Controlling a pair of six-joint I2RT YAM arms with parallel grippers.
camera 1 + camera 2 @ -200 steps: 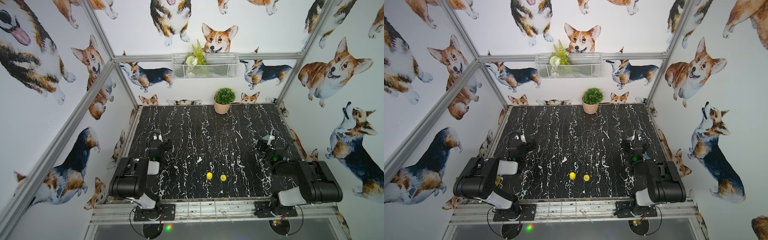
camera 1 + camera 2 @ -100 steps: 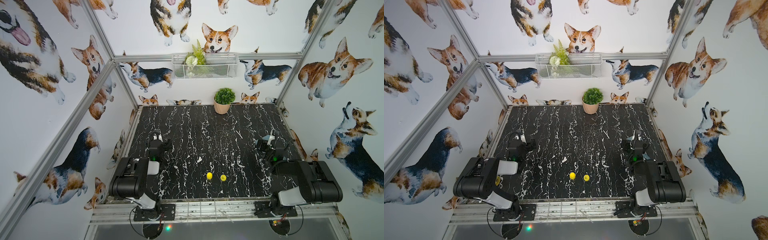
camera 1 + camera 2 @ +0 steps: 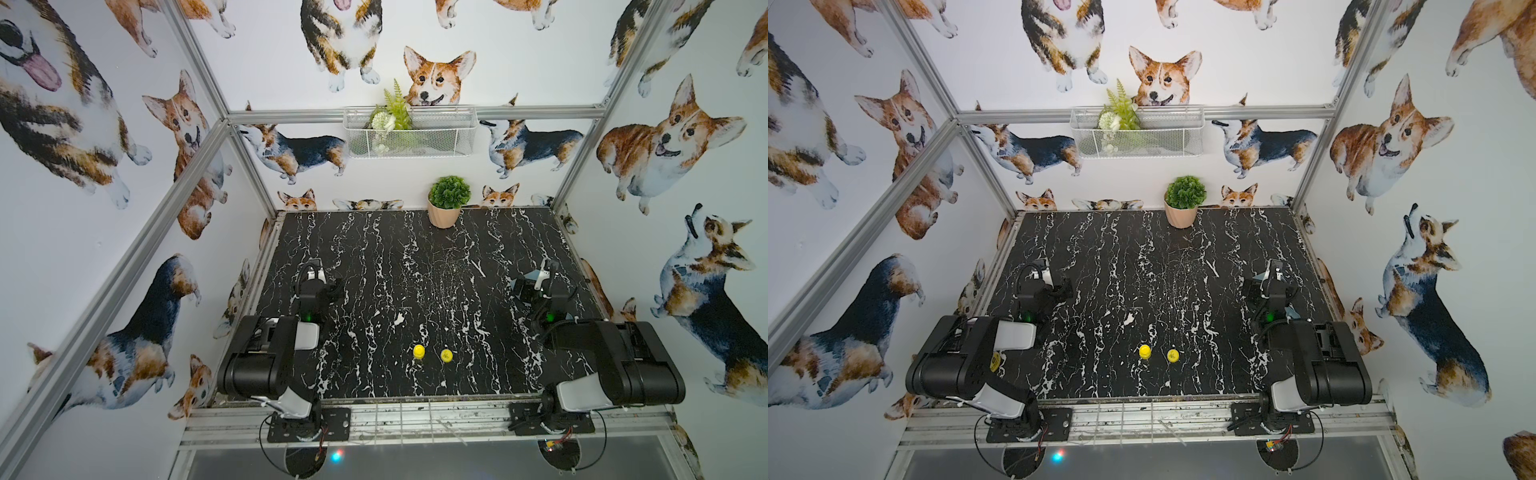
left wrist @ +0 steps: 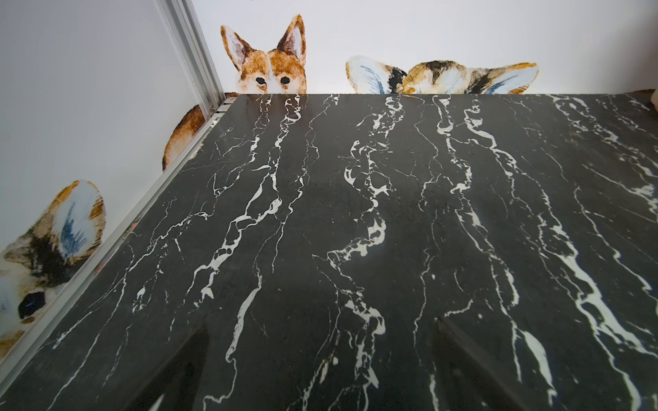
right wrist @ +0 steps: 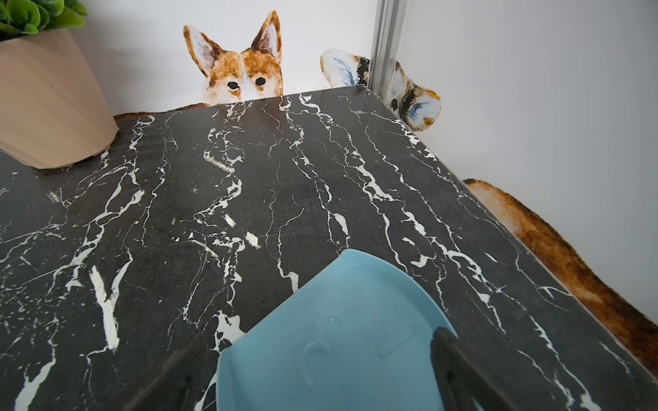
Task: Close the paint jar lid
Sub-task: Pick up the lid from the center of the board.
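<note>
Fingers (image 4: 181,370) of the left gripper (image 4: 320,325) stand spread wide over bare tabletop (image 4: 391,213) near its left edge, holding nothing. The right gripper (image 5: 320,336), near the right edge, is spread too, above a pale blue plastic piece (image 5: 338,313); whether they touch I cannot tell. Well apart from both, near the front edge and about midway along it, the paint jar (image 3: 419,351) stands with the lid (image 3: 446,355) lying just beside it, not on it. I'd worry the flat lid skids on the slick surface when pinched, or the light jar tips if the lid comes down off-centre; the blue piece might get dragged along.
</note>
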